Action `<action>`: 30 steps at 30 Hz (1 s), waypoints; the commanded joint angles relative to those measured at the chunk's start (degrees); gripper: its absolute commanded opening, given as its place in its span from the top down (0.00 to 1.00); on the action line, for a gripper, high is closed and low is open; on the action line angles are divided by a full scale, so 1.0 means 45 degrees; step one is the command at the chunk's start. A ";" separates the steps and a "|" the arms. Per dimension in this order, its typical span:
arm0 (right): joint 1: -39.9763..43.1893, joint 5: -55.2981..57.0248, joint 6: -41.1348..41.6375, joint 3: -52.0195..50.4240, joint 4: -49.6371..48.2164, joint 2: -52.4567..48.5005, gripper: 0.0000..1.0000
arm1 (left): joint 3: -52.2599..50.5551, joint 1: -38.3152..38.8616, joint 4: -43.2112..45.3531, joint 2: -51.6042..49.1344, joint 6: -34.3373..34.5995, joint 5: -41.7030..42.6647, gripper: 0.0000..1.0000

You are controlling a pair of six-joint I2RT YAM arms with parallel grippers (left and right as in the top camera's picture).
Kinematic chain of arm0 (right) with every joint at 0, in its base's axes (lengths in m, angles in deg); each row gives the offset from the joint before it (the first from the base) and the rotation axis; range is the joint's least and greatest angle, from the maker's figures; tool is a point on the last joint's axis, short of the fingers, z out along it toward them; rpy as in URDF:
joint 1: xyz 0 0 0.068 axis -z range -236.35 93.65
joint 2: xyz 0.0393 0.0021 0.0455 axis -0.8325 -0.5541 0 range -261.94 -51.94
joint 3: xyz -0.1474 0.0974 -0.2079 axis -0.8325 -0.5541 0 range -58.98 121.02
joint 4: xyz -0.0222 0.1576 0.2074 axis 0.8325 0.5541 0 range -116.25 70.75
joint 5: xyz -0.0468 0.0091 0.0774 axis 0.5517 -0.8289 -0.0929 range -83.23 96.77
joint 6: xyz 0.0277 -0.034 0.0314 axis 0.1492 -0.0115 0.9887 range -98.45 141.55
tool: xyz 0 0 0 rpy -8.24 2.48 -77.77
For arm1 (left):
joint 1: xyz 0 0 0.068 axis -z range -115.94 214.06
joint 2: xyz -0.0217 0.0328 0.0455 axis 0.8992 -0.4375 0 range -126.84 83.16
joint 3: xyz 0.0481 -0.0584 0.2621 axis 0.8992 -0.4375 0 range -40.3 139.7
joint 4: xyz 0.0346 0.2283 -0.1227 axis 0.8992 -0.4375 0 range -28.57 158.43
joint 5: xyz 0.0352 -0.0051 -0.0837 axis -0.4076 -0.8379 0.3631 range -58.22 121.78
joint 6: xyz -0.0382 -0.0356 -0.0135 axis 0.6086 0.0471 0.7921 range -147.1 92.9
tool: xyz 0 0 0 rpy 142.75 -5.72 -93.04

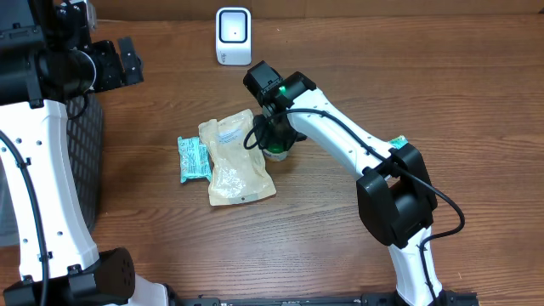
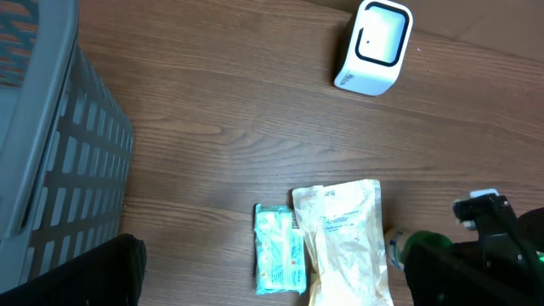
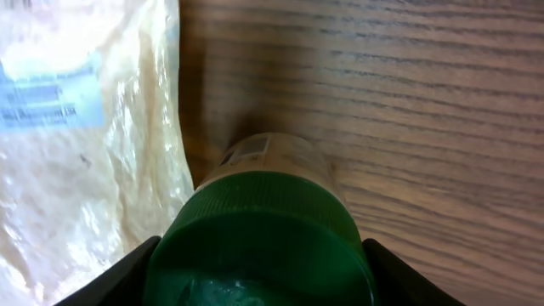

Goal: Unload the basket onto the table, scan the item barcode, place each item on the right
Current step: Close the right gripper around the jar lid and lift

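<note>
Found on the wooden surface [image 1: 476, 76]: beige pouch [image 1: 236, 161], white scanner [image 1: 233, 36] at the far edge, and the green-capped bottle [image 3: 259, 225], apparently upright, just right of the pouch and well apart from the scanner. Judged to be at the pick-up step, with right hand [image 1: 276, 143] straddling the cap, firm contact not determinable, and left hand [image 1: 119, 61] spread wide, holding nothing. Next calls for a secure grip, a lift, and the label turned toward the scanner.

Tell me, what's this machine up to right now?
The right gripper sits over a green-capped bottle beside a tan pouch, its fingers on either side of the cap; whether it grips yet is unclear. The left gripper hangs open near the basket, holding nothing. The white scanner stands further back on the table, with nothing brought to it yet.
</note>
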 commanded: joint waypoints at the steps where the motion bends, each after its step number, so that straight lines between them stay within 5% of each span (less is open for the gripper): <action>1: 0.0131 0.0165 -0.3288 0.0952 0.0719 0.0253 0.38 | -0.0034 0.0087 0.0019 0.0010 -0.0287 0.0015 0.00; 8: 0.0316 0.0165 -0.8301 0.2239 0.1753 0.0593 0.42 | -0.0034 0.0087 0.0019 0.0010 -0.0287 0.0015 0.00; 13: 0.0534 -0.0296 -1.1608 0.2176 0.1909 0.0578 0.28 | -0.0034 0.0087 0.0019 0.0010 -0.0287 0.0015 0.01; 21: 0.1010 -0.1739 -1.5363 0.2142 0.2327 0.0573 0.29 | -0.0034 0.0087 0.0019 0.0010 -0.0287 0.0015 0.01; 24: 0.1467 -0.2633 -1.5518 0.2142 0.2079 0.0568 0.25 | -0.0034 0.0087 0.0019 0.0010 -0.0287 0.0019 0.00; 25: 0.1617 -0.2841 -1.5334 0.2142 0.1987 0.0568 0.13 | -0.0034 0.0087 0.0019 0.0010 -0.0287 0.0015 0.00; 30: 0.2254 -0.2866 -1.1604 0.2161 0.1292 0.0578 0.00 | -0.0034 0.0087 0.0019 0.0010 -0.0287 0.0019 0.00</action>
